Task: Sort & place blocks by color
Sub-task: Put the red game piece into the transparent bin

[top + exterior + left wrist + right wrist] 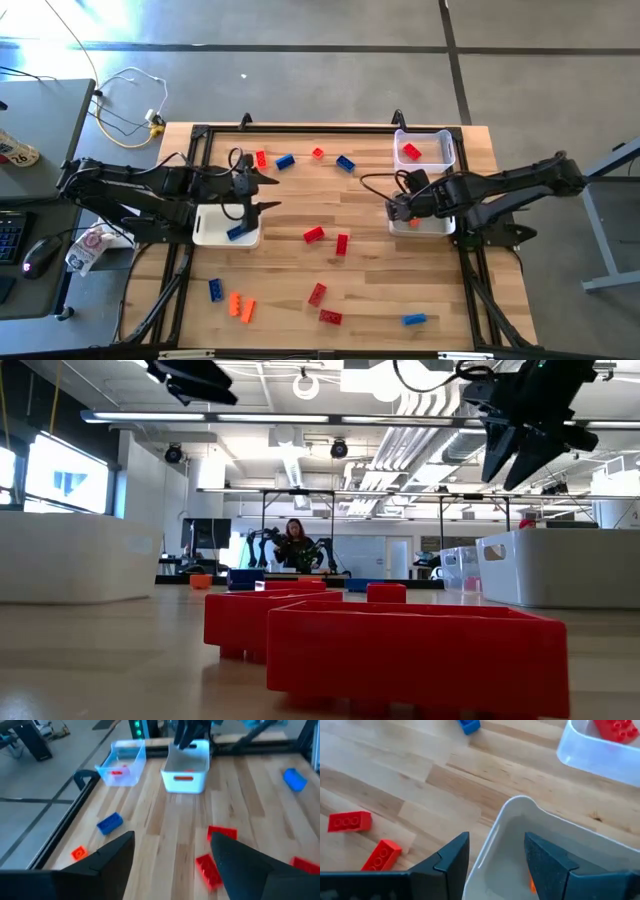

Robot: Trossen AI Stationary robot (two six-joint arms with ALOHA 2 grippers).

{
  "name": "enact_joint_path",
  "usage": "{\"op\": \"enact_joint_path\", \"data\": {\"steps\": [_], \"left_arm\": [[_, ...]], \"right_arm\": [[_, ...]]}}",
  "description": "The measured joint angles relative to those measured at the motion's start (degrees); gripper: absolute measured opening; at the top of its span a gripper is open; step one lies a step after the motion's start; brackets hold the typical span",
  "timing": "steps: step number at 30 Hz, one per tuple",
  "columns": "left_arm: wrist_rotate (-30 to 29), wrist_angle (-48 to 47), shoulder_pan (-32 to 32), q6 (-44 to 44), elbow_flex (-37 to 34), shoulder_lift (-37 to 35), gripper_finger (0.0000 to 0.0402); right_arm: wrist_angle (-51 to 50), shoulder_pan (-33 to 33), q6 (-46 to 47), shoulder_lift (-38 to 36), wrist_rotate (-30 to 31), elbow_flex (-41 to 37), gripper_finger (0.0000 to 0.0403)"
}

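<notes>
Red, orange and blue blocks lie scattered on the wooden table [370, 280]: two red ones [313, 234] [342, 243] at mid-table, a blue one [285, 161] toward the far edge, orange ones [240, 307] near the front. My left gripper [270, 193] [172, 865] hangs open and empty beside the left white bin [210, 228], which holds a blue block [236, 232]. My right gripper [394, 210] [497, 855] hangs open and empty above the left rim of the right white bin [510, 815], where an orange block [532, 882] lies.
A clear bin [440, 148] with a red block [410, 152] stands at the far right, just behind the right white bin. A black frame [300, 127] borders the table. More blocks lie near the front edge [330, 317] [414, 319] [215, 290]. A person [296, 545] is far off in the room.
</notes>
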Motion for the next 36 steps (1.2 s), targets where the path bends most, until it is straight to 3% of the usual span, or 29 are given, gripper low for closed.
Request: {"op": "enact_joint_path", "data": {"steps": [19, 36], "left_arm": [[0.1, 10.2, -1.1, -9.2, 0.0, 23.0, 0.0262], [0.1, 16.9, -2.8, -14.3, 0.0, 36.4, 0.0264]], "right_arm": [[-0.1, 0.0, -1.6, 0.0, 4.0, 0.3, 0.0174], [0.1, 0.0, -1.6, 0.0, 4.6, 0.3, 0.0174]]}}
